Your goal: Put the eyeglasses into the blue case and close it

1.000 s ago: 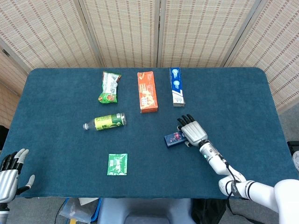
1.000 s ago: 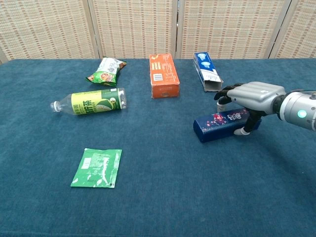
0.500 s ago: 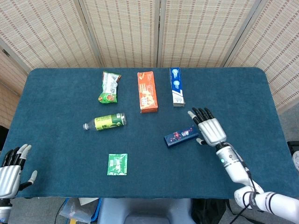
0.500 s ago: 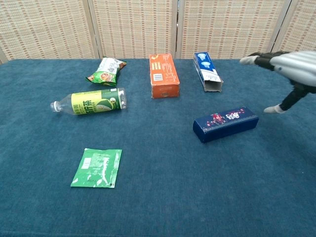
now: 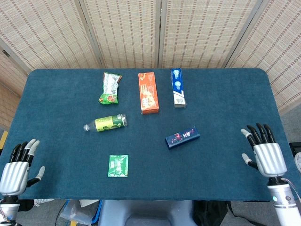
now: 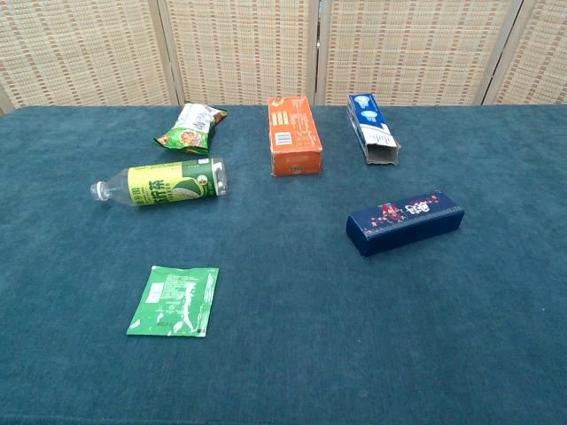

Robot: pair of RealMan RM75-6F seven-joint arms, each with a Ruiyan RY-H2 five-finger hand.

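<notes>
Teal table cloth (image 6: 292, 354) with six items lying flat. Back row: green snack bag (image 6: 189, 126), orange box (image 6: 294, 135), blue-and-white box (image 6: 372, 128) with its near end open. Mid-left: green-labelled bottle (image 6: 162, 183) on its side, cap pointing left. Mid-right: dark blue box (image 6: 405, 221), angled. Front left: green sachet (image 6: 174, 301). Woven screen panels (image 6: 239, 49) behind.
</notes>
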